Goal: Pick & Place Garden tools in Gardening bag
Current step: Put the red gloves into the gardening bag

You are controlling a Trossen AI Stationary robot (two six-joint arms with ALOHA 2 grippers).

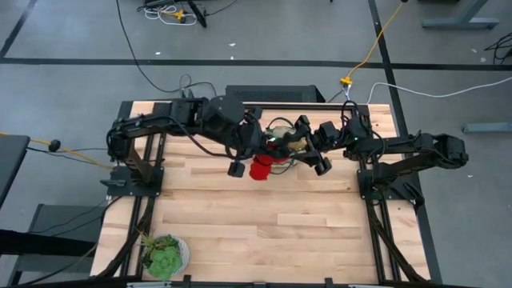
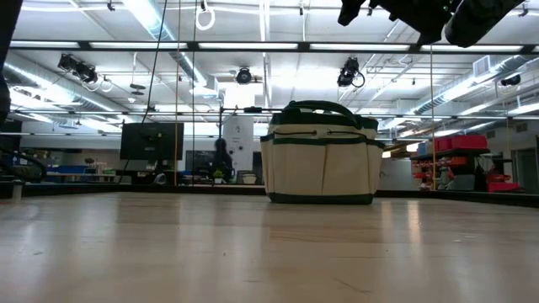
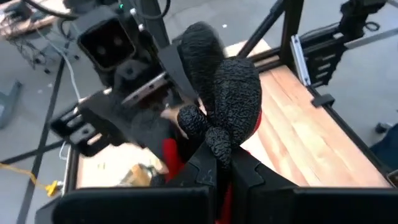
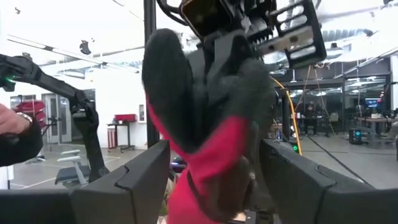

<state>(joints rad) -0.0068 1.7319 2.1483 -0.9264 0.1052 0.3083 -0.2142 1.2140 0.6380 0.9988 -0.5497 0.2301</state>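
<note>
The tan gardening bag [image 2: 320,160] with dark green trim stands on its base at the table's far middle, seen in the high view [image 1: 290,144] under both arms. My left gripper [image 1: 254,154] is above it, shut on the red-and-black gloves [image 1: 262,168]. My right gripper [image 1: 314,156] is part open high above the bag. In the right wrist view its fingers [image 4: 143,180] stand on either side of the gloves [image 4: 211,149]; whether they touch I cannot tell. Other garden tools do not show. My left gripper pinches the gloves between its two fingers [image 3: 249,171], coming slanting down from the table's left. The gloves' own bulk hides the exact place of contact. The black glove fingers [image 3: 217,87] stick out past the fingertips and the red part [image 3: 171,155] shows beside them. The gloves are lifted clear of the table.
A leafy green plant in a pale pot [image 1: 164,254] stands at the table's near left corner. Bare wooden tabletop [image 1: 264,224] lies between it and the bag. A person's hand [image 4: 12,121] shows beyond the table in the right wrist view.
</note>
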